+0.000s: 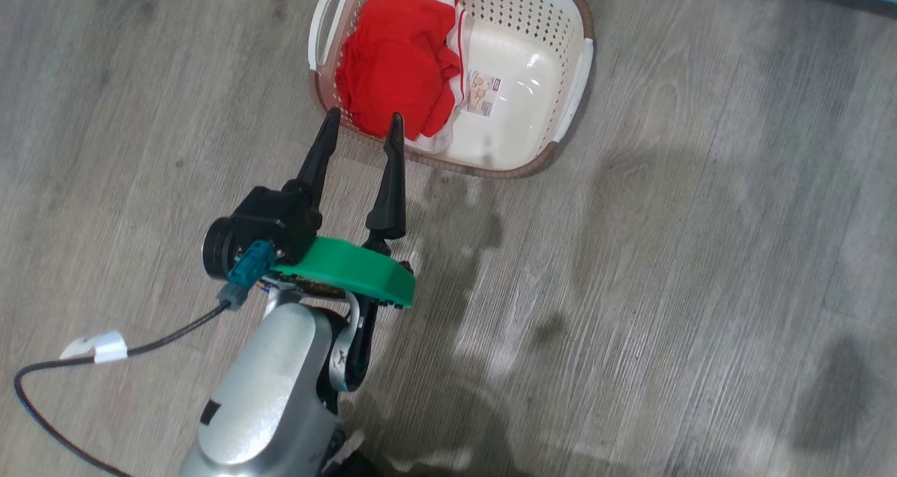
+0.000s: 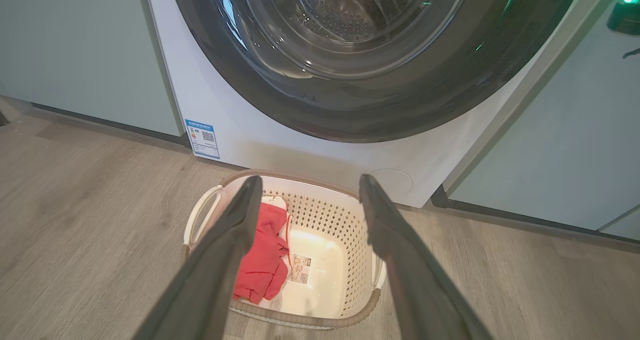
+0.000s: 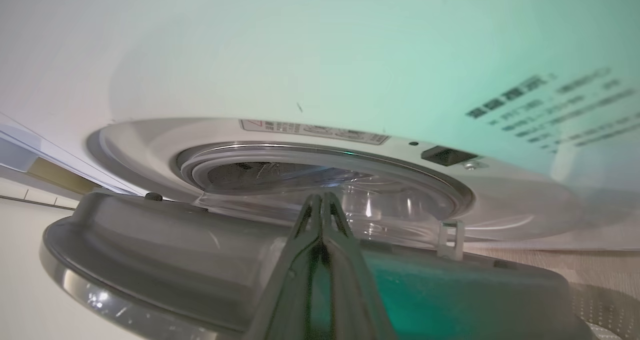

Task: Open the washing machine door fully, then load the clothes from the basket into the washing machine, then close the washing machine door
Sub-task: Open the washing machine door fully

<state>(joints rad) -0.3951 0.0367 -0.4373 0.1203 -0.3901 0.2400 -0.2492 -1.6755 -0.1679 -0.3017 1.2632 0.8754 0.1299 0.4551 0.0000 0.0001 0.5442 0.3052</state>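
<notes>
The cream basket (image 1: 532,15) stands on the floor, with the red clothes (image 1: 396,64) heaped in its left half. My left gripper (image 1: 364,116) hangs open over the basket's near rim, its tips at the edge of the clothes, with nothing between its fingers. In the left wrist view, the basket (image 2: 310,321) and the clothes (image 2: 265,260) lie just before the white washing machine (image 2: 240,130), whose black-rimmed door (image 2: 350,115) is above. In the right wrist view, the door (image 3: 150,240) stands ajar from the washing machine (image 3: 300,55). My right gripper (image 3: 322,197) is shut on nothing, lying along the door's grey inner side.
Pale teal cabinets (image 2: 75,55) flank the machine on both sides. A blue label (image 2: 202,139) and a round flap (image 2: 395,180) sit low on its front. A black cable (image 1: 70,354) trails from my left wrist. Wood-look floor (image 1: 701,288) stretches to the right.
</notes>
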